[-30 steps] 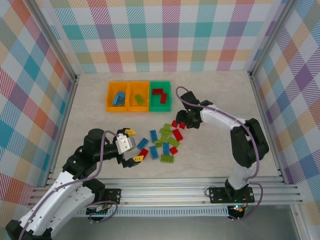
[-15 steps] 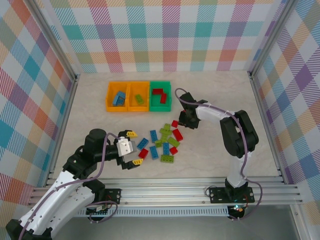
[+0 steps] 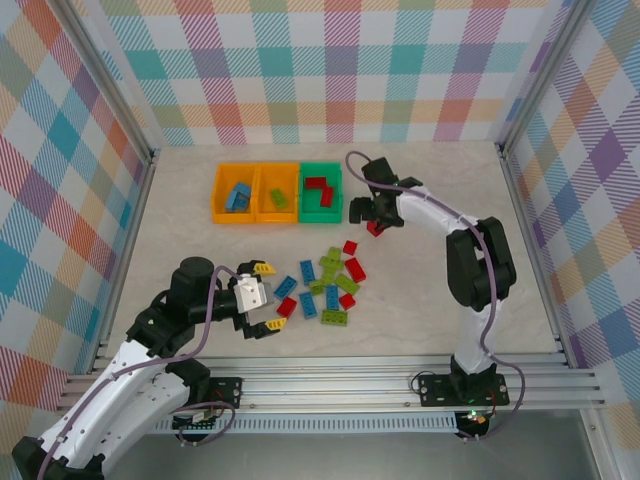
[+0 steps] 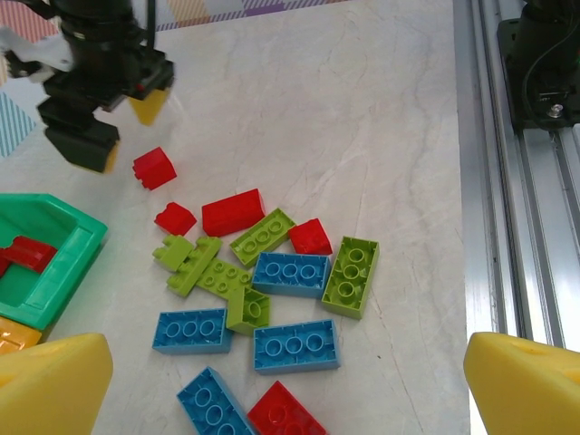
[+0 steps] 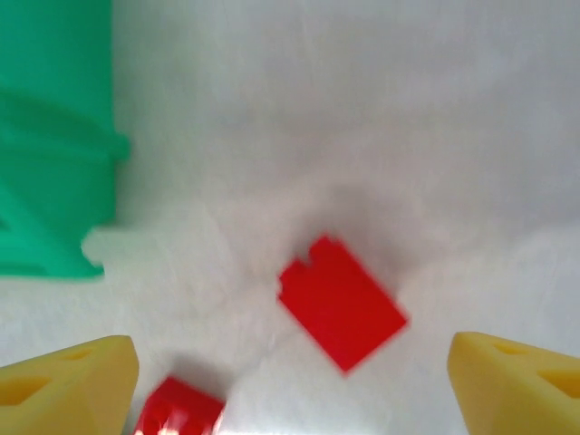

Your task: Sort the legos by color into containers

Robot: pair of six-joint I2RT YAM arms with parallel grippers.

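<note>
Right fingers (image 5: 63, 385) spread, empty, hovering over loose red brick (image 4: 154, 168) on counter (image 3: 420, 180) just beside green bin (image 3: 321, 192); left fingers (image 4: 50, 385) spread, empty, near lego pile (image 3: 325, 285); risk: off-centre pinch skids brick against bin wall; no readable writing.

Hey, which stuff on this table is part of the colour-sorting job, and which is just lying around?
Job:
- small red studded plastic bricks
- blue bricks
- lime green bricks
- two orange rectangular plastic bins
- green plastic bin

Just surroundings:
- marble-look tabletop
- plaid walls
- aluminium rail
</note>
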